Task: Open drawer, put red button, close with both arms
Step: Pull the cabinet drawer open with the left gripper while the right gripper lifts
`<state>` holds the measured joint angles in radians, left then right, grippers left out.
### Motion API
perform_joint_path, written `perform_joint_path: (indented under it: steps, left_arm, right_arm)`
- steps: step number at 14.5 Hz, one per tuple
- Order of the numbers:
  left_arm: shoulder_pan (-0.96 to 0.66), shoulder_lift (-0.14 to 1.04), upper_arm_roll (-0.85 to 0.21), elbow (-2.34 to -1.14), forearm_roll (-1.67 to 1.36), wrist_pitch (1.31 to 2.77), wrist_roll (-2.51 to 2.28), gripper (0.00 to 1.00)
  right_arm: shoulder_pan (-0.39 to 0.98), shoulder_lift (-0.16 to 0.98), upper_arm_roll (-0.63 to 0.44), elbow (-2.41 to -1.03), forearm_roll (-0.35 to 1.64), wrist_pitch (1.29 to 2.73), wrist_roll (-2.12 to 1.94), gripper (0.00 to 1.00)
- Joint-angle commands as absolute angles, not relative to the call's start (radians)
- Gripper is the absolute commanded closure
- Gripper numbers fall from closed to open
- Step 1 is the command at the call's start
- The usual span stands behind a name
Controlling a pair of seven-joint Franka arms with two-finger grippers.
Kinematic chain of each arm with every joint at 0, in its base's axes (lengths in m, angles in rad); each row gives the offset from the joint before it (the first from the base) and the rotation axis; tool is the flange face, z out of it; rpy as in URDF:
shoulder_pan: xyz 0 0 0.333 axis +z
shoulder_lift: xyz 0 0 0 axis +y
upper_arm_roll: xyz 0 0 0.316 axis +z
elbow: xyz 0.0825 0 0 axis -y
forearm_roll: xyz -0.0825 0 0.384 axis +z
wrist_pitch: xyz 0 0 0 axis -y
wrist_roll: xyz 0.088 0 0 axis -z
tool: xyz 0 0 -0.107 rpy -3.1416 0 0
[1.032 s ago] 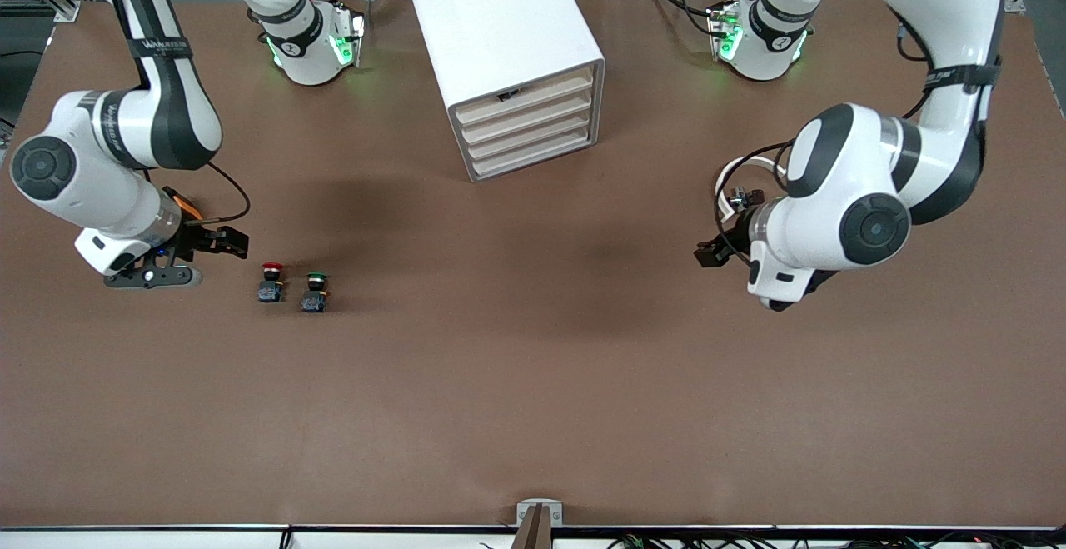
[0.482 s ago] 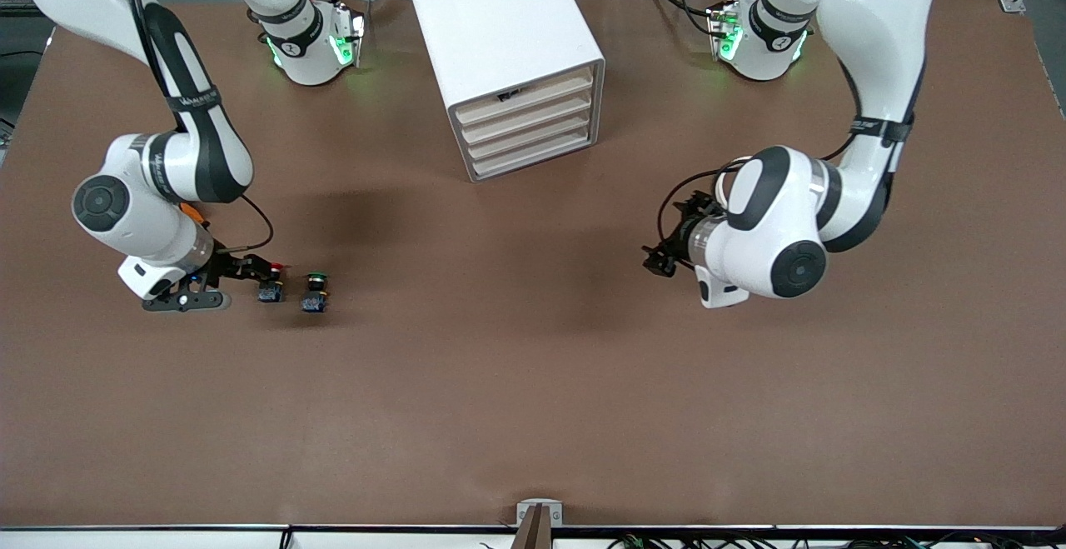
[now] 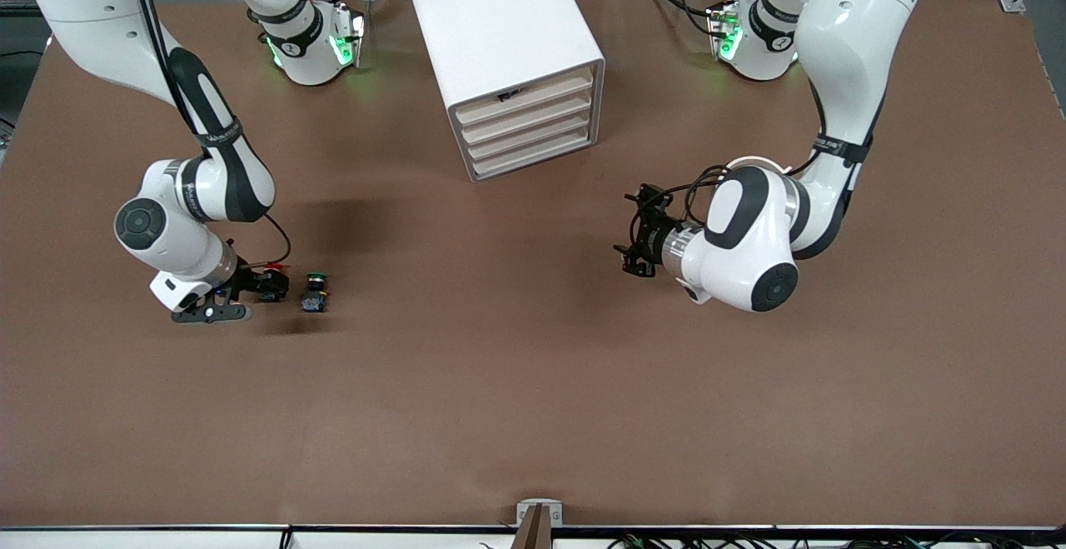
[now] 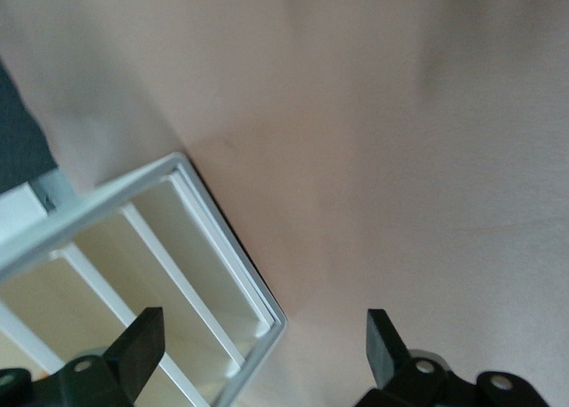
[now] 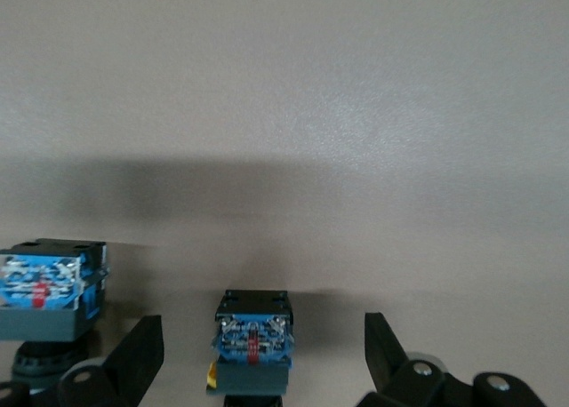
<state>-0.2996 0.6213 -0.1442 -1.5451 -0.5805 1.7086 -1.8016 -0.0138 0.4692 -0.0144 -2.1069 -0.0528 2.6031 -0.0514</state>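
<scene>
The red button stands on the brown table near the right arm's end, mostly covered by my right gripper. In the right wrist view its blue-grey base sits between my open fingers, untouched. The white cabinet shows four cream drawer fronts, all shut. My left gripper is open and empty, high over bare table, nearer to the front camera than the cabinet and toward the left arm's end. It points at the cabinet's lower corner.
A green-capped button stands close beside the red one, toward the table's middle; it also shows in the right wrist view. The two arm bases flank the cabinet.
My right gripper has moved toward the table's middle and come down around the red button. My left arm has swung in toward the cabinet.
</scene>
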Motion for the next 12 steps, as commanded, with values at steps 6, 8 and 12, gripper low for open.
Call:
perform_joint_path:
  steps: [6,8,12]
  left_arm:
    - [-0.333,0.687,-0.146,-1.526,-0.716,1.542,-1.993,0.00]
    - [-0.351,0.701,-0.146,-1.531,-0.753,1.529,-2.009,0.00]
    - [-0.394,0.745,-0.146,-1.528,-0.819,1.500,-2.087,0.00]
  right_arm:
    - [-0.023,0.486,-0.012,-2.106,-0.063,2.599,-0.040,0.02]
    - [-0.023,0.494,-0.012,-2.105,-0.060,2.589,-0.040,0.32]
    - [-0.018,0.495,-0.012,-2.103,-0.058,2.576,-0.038,0.50]
